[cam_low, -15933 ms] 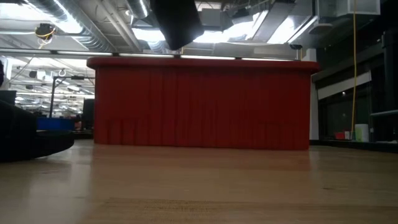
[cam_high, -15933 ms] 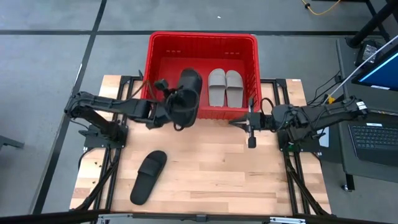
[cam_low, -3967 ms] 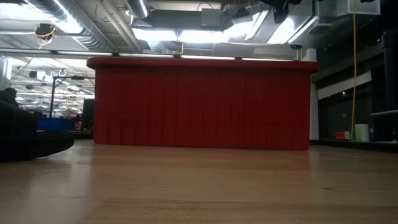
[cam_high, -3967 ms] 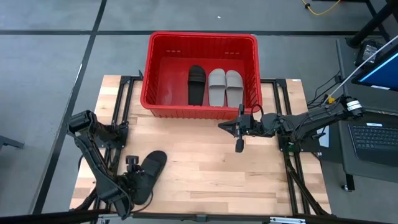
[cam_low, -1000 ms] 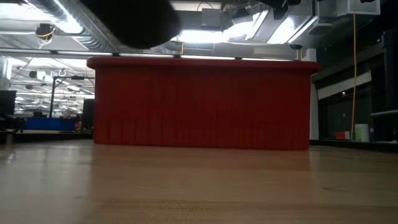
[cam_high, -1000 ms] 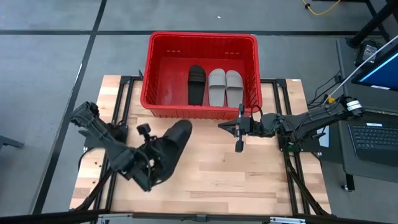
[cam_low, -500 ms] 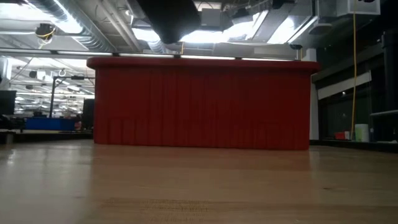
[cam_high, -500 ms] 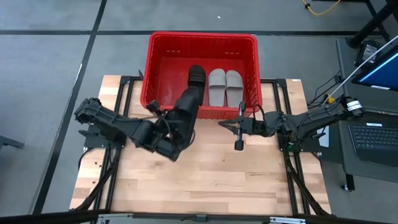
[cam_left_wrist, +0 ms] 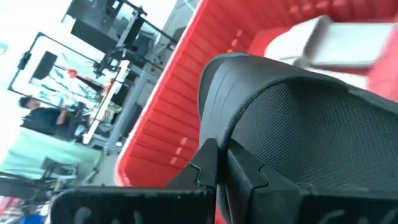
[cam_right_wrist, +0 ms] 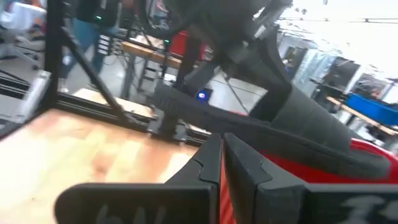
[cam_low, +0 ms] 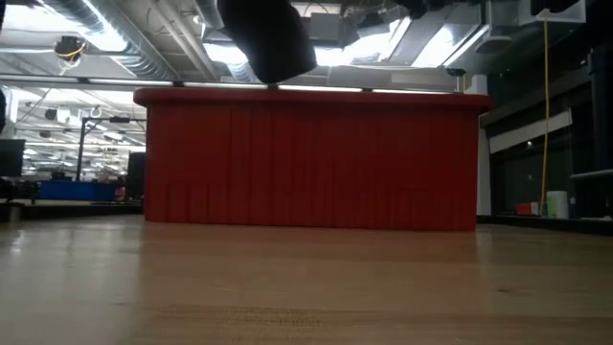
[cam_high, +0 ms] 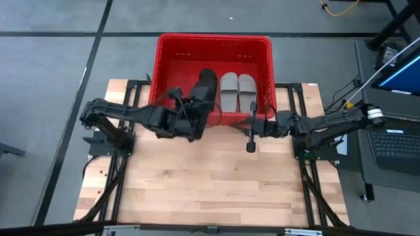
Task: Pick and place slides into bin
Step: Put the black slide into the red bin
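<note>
**Black slide over the bin's near rim**

Left gripper (cam_high: 186, 118) pinches a black slide (cam_high: 202, 98) above the red bin (cam_high: 172, 46) on the table's (cam_high: 216, 183) far edge. Right gripper (cam_high: 251, 131) moves, fingers pressed together. Concrete floor (cam_high: 52, 72) surrounds.

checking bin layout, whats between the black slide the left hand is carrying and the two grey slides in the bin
In the high view, the other black slide lies between the carried black slide and the grey slides.
</note>
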